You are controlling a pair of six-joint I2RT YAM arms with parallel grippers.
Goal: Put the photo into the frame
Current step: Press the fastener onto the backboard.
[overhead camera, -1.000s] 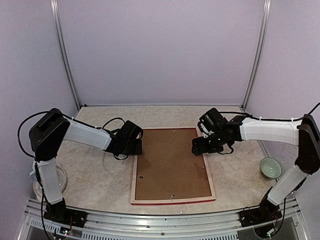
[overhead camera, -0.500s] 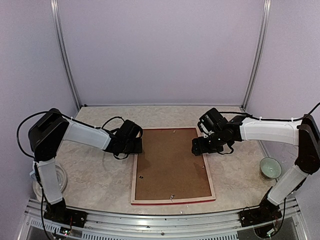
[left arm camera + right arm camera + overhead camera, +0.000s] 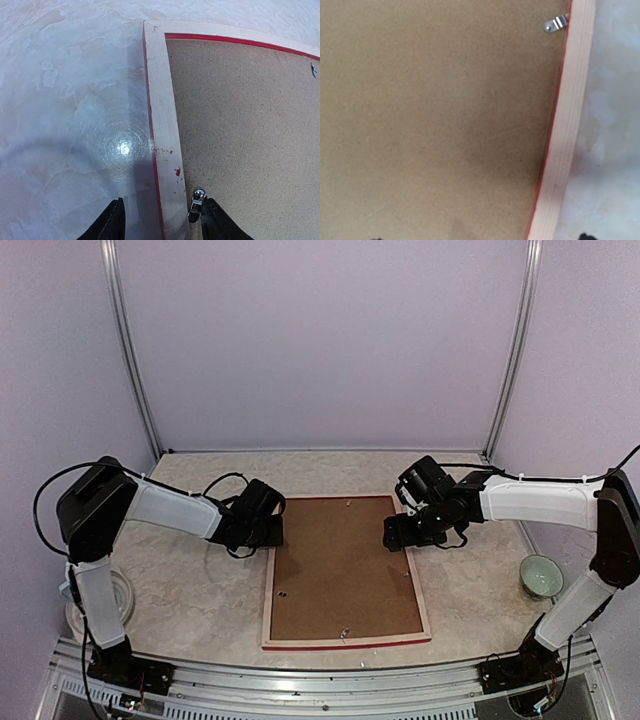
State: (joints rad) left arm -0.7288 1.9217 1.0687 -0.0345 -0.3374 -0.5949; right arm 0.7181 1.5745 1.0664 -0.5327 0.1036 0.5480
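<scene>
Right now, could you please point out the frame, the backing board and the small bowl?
frame (image 3: 162, 125), left wrist view, pale wood side bar.
backing board (image 3: 340, 570), top view, its middle.
bowl (image 3: 540, 575), top view, inner wall.

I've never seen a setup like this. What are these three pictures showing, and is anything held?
Two robot arms are bolted at the near edge of a table. One picture looks down from above; the other two come from wrist cameras. On the table lies a frame face down, pale wood back up, a brown board filling it. The left gripper stands open astride the frame's left bar; the right gripper hangs open over its right side. Neither holds anything. A green bowl sits at the right. No photo shows.
</scene>
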